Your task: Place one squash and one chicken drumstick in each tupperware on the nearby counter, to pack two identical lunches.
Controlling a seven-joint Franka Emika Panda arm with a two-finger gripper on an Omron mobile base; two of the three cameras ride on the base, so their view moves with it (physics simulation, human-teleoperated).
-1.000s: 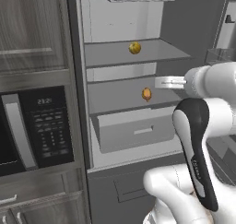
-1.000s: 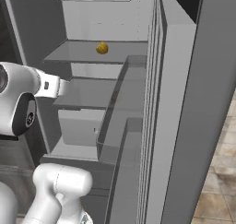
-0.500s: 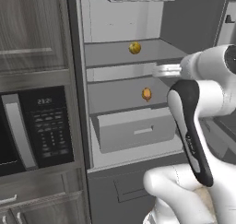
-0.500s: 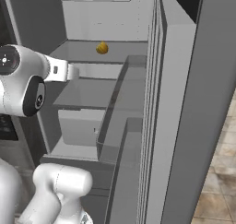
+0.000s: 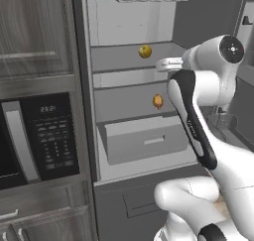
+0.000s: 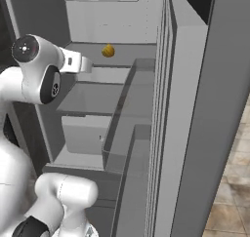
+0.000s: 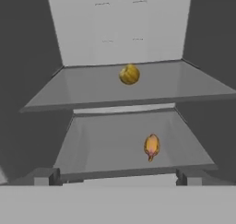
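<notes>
**Squash and drumstick on the fridge shelves, gripper at the opening**

The yellow-orange squash sits on the upper shelf of the open fridge, about midway across it and set back from the front edge. One shelf below the squash, and slightly to the right of it in the left base view, lies the chicken drumstick, glossy orange-brown, near the front edge of the lower shelf. In the hand view its thick end points toward the back and its thin end toward the front.

Below the drumstick's shelf a pale drawer stands pushed in.

The gripper is held level at the front of the fridge, just right of and a little below the squash, apart from it. Its fingers hold nothing; how wide they stand I cannot tell.

Left of the fridge, a black microwave is built in under a dark wood cabinet door.
</notes>
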